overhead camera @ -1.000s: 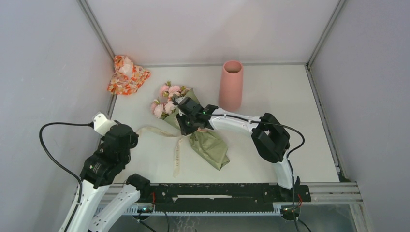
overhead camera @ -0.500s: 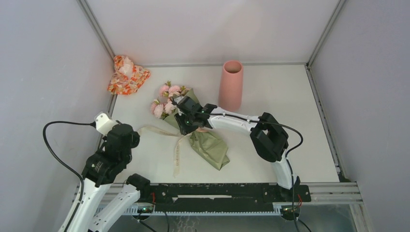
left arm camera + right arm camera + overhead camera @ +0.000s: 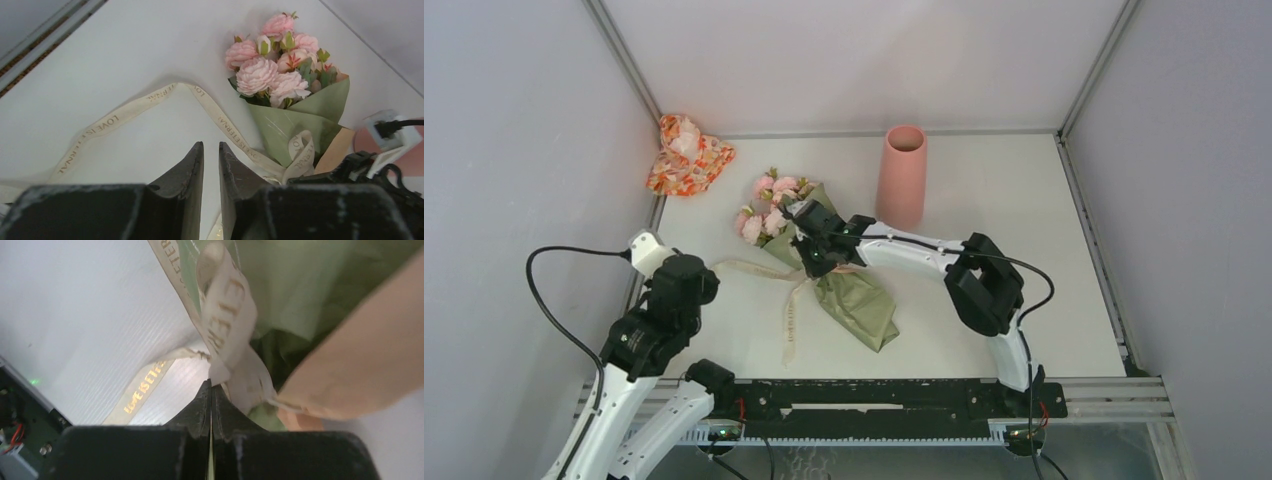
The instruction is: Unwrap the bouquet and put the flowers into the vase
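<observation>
The right gripper [image 3: 210, 385] has its two fingers pressed flat together, the tips exactly at the knot of the cream ribbon [image 3: 227, 315]. I cannot tell whether a fold of ribbon is really caught between them or the tips have closed just beside it. This is the first danger: if they closed on nothing, a pull here will not loosen anything.

The knot sits on the waist of the bouquet [image 3: 854, 300], which lies on its side on the table [image 3: 1024, 250] with the flowers [image 3: 272, 65] at its far end. Nothing presses it down. If the ribbon is caught and the knot is tight, I think a pull will drag the whole cone along rather than open it, and a pull on the wrong strand can tighten it more.

The left gripper [image 3: 211, 150] hangs over the loose ribbon tail, well apart from the paper. Its fingers show only a narrow gap and hold nothing, so it gives no help.

The vase [image 3: 902, 180] stands upright just beyond the right arm, and a wide swing could knock it.
</observation>
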